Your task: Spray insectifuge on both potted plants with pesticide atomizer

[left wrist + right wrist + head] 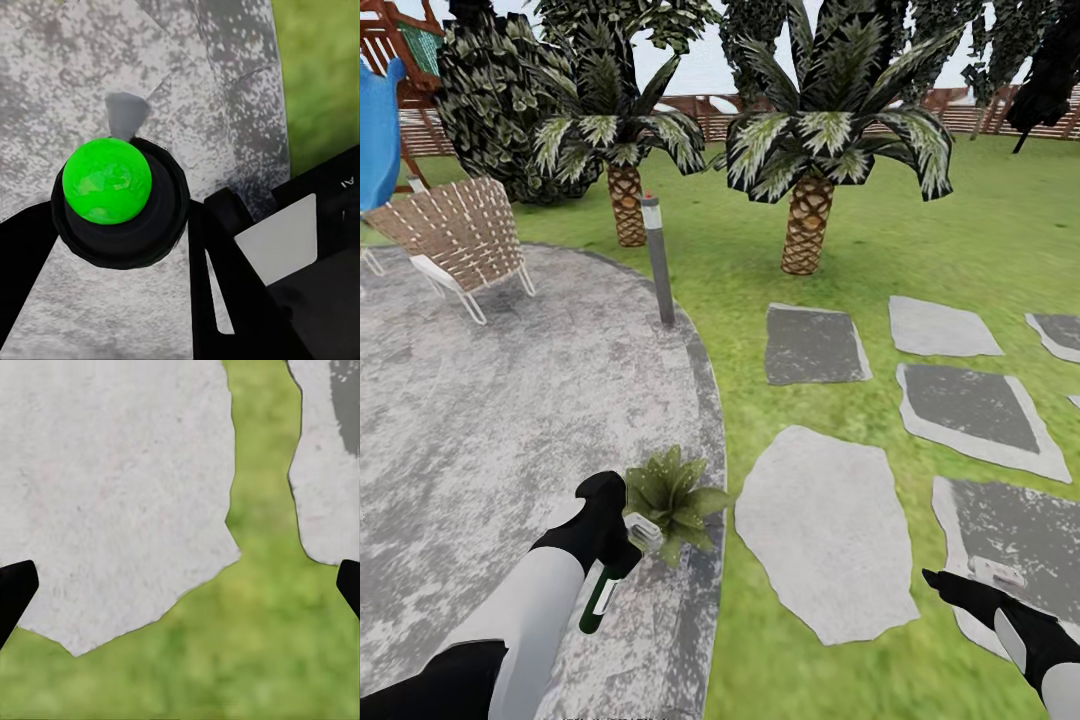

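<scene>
The pesticide atomizer (601, 596) hangs tilted in my left gripper (616, 548), which is shut on its neck; the dark green body points down and the black head (643, 531) has a grey nozzle. The head is still short of a potted plant (673, 497), a low green rosette at the rim of the patio (480, 420); its pot is hidden by leaves. In the left wrist view the bottle's round green button (107, 180) sits between dark fingers (232, 277). My right gripper (960, 587) is open and empty over a stepping slab (112, 495) and the lawn. The second potted plant is out of view.
A grey bollard lamp (657, 260) stands at the patio's far rim. A woven lounge chair (455, 240) sits at the back left. Two palms (807, 225) (626, 205) rise on the lawn behind, before a wooden fence (960, 115). Several grey slabs (970, 410) lie to the right.
</scene>
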Motion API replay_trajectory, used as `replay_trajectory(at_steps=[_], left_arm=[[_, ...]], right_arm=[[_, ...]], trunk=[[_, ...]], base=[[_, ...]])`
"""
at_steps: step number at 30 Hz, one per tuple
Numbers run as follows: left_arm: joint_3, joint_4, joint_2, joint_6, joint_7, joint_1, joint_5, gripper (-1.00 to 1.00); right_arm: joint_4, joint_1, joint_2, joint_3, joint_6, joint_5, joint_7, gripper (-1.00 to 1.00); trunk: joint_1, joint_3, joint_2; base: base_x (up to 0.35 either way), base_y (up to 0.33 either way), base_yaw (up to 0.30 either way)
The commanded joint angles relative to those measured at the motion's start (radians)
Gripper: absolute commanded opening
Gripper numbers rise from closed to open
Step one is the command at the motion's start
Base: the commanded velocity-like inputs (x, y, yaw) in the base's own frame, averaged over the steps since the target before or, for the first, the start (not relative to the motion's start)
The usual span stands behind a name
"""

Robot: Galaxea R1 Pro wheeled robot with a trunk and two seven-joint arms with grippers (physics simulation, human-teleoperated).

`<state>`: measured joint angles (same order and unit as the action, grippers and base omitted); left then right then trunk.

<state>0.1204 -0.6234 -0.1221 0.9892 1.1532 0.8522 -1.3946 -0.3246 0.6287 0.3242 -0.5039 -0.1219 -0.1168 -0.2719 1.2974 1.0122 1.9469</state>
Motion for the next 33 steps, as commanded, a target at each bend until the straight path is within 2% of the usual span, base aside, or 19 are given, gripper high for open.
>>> replay_trajectory(at_steps=[1,7,11,26,33], left_arm=[[0.008,-0.001,-0.001,0.005,0.009,0.001,-0.011,-1.00],[0.041,-0.001,-0.001,0.005,0.009,0.001,-0.009,-1.00],[0.044,-0.002,-0.001,0.005,0.008,0.001,-0.008,-1.00],[0.046,0.000,-0.003,0.006,0.009,0.001,-0.010,-1.00],[0.041,0.004,-0.006,0.006,0.011,0.001,-0.013,-1.00]], right_arm=[[-0.002,0.000,-0.001,-0.008,-0.005,-0.010,-0.007,1.00],[-0.002,0.000,-0.001,-0.008,-0.005,-0.011,-0.007,1.00],[-0.002,0.000,-0.001,-0.008,-0.005,-0.013,-0.007,1.00],[-0.002,0.000,-0.001,-0.007,-0.005,-0.017,-0.007,1.00],[-0.002,0.000,-0.001,-0.007,-0.005,-0.017,-0.007,1.00]], trunk=[[-0.004,-0.002,-0.007],[-0.008,-0.002,-0.014],[-0.008,-0.001,-0.014],[-0.008,0.000,-0.014],[-0.008,0.000,-0.014]], base=[[0.000,0.000,0.219],[0.000,0.000,0.236],[0.076,-0.023,0.240],[0.281,-0.037,0.136],[0.031,-0.001,0.042]])
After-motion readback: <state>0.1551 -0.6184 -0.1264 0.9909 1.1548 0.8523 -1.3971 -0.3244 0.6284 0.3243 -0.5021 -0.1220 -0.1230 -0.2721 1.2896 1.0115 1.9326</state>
